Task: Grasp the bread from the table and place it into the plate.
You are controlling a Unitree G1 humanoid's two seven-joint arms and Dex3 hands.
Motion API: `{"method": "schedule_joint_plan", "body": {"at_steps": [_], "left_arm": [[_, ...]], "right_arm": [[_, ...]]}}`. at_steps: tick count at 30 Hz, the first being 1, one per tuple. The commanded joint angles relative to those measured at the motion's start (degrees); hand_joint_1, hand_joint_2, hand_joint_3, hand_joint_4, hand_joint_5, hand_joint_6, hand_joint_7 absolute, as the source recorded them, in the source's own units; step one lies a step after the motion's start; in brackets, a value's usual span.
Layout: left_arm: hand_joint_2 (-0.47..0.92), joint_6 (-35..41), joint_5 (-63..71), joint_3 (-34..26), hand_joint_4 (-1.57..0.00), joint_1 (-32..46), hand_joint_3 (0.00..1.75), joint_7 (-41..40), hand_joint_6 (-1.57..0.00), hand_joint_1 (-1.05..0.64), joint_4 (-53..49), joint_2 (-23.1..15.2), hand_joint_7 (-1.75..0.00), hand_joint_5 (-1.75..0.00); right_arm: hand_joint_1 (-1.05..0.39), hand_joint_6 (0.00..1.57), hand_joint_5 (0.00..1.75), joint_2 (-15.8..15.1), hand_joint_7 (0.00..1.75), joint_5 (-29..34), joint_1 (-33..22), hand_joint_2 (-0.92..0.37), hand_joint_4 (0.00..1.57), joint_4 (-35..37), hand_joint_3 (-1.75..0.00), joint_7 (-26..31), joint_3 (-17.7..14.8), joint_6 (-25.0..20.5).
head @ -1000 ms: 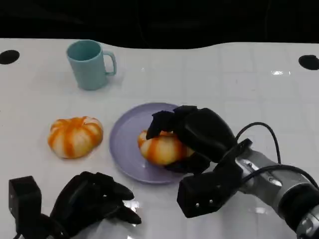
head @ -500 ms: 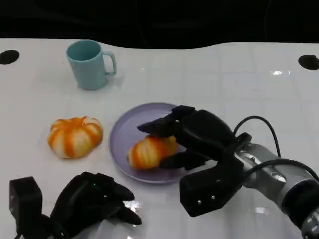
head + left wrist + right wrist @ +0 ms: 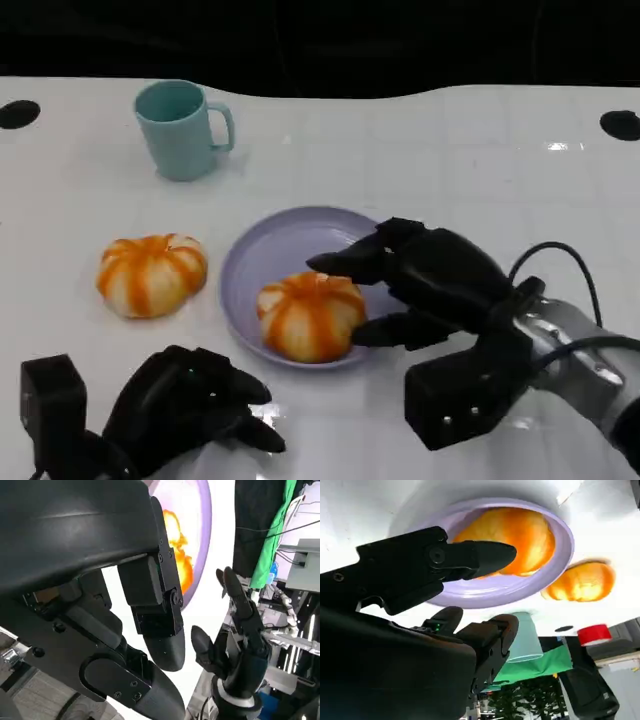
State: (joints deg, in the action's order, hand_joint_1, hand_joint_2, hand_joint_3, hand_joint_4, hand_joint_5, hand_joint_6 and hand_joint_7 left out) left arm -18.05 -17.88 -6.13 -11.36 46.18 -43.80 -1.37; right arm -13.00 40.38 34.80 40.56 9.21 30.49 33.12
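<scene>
Resting bread (image 3: 310, 316) at plate (image 3: 262, 262) near rim | right hand (image 3: 430, 280) spread, holding nothing

This looks like a robotics lab or test room, not a home. The things sit on a glossy white bench (image 3: 480, 160) with black round holes at its corners, against a dark backdrop. Past the left hand (image 3: 100, 605), the wrist view shows hanging cables (image 3: 280, 527), green cloth (image 3: 277, 535) and cluttered equipment.
</scene>
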Motion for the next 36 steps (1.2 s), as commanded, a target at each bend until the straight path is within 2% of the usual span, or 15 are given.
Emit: {"method": "schedule_joint_plan", "body": {"at_steps": [1,9,15,19,23,24,26,27,29,30,33,36], "left_arm": [[0.71,0.6,0.3,-0.1,-1.57,0.8,0.0,-0.4,-1.56,-1.05,0.2,-0.7,0.0,-0.2],[0.72,0.3,0.2,0.0,-1.57,0.7,0.0,-0.1,-1.56,-1.05,0.1,-0.6,0.0,-0.19],[0.71,0.6,0.3,0.0,-1.57,0.5,0.0,-0.5,-1.57,-1.05,0.0,-0.3,-0.01,-0.19],[0.7,0.6,0.1,-0.1,-1.57,0.3,0.0,-0.3,-1.57,-1.05,-0.2,-0.3,-0.01,-0.19],[0.7,0.1,-0.2,-0.3,-1.57,-0.2,0.0,0.4,-1.57,-1.05,-1.1,0.0,0.0,-0.19],[0.7,0.1,-0.4,-0.4,-1.57,-0.4,0.0,0.5,-1.57,-1.05,-1.3,0.1,0.0,-0.2],[0.69,0.2,-0.3,-0.3,-1.57,-0.4,0.0,0.4,-1.57,-1.05,-1.3,0.2,-0.01,-0.2],[0.69,0.3,-0.2,-0.3,-1.57,-0.4,0.0,0.2,-1.57,-1.05,-1.2,0.2,-0.01,-0.2],[0.69,0.5,-0.1,-0.2,-1.57,-0.2,0.0,-0.1,-1.57,-1.05,-0.8,0.3,-0.01,-0.21],[0.69,0.5,-0.2,-0.2,-1.57,-0.1,0.0,-0.1,-1.57,-1.05,-0.8,0.3,-0.01,-0.21],[0.69,0.2,-0.1,-0.3,-1.57,-0.3,0.0,0.0,-1.57,-1.05,-1.2,0.3,-0.02,-0.21],[0.7,-0.7,0.3,-0.2,-1.57,-0.4,0.01,-0.2,-1.56,-1.05,-1.6,0.4,-0.01,-0.2]], "right_arm": [[-0.68,0.45,0.58,-2.6,0.05,-3.6,-3.2,-0.92,0.27,-3.7,-0.34,-1.7,-2.6,2.1],[-0.66,0.45,0.59,-6.4,0.05,-4.4,-8.8,-0.92,0.26,-11.1,-0.33,-2.9,-5.1,3.8],[-0.65,0.46,0.6,-8.9,0.04,-7.6,-15.0,-0.92,0.26,-17.4,-0.3,-4.9,-8.0,5.0],[-0.62,0.51,0.62,-9.1,0.06,-10.6,-19.5,-0.92,0.32,-20.4,-0.24,-5.2,-10.1,6.3],[-0.62,0.62,0.67,-8.3,0.12,-14.5,-23.4,-0.92,0.4,-22.4,-0.25,-6.0,-12.4,6.9],[-0.61,0.67,0.74,-8.1,0.15,-15.5,-24.4,-0.92,0.45,-22.8,-0.26,-5.9,-13.0,7.2],[-0.59,0.72,0.97,-7.5,0.22,-17.6,-26.0,-0.92,0.48,-23.1,-0.26,-6.0,-13.9,7.9],[-0.57,0.7,1.21,-7.2,0.41,-18.4,-26.5,-0.92,0.49,-23.2,-0.26,-6.2,-14.2,8.2],[-0.55,0.61,1.46,-5.8,0.76,-22.8,-28.0,-0.92,0.53,-22.2,-0.26,-7.2,-14.9,9.4],[-0.55,0.59,1.57,-5.2,0.99,-25.0,-28.7,-0.92,0.57,-21.8,-0.26,-7.9,-15.2,9.7],[-0.54,0.56,1.66,-3.5,1.31,-30.1,-30.5,-0.92,0.6,-22.0,-0.27,-10.5,-16.1,9.2],[-0.53,0.52,1.73,-2.0,1.5,-36.5,-33.0,-0.92,0.6,-23.4,-0.3,-14.3,-17.2,7.1]]}}
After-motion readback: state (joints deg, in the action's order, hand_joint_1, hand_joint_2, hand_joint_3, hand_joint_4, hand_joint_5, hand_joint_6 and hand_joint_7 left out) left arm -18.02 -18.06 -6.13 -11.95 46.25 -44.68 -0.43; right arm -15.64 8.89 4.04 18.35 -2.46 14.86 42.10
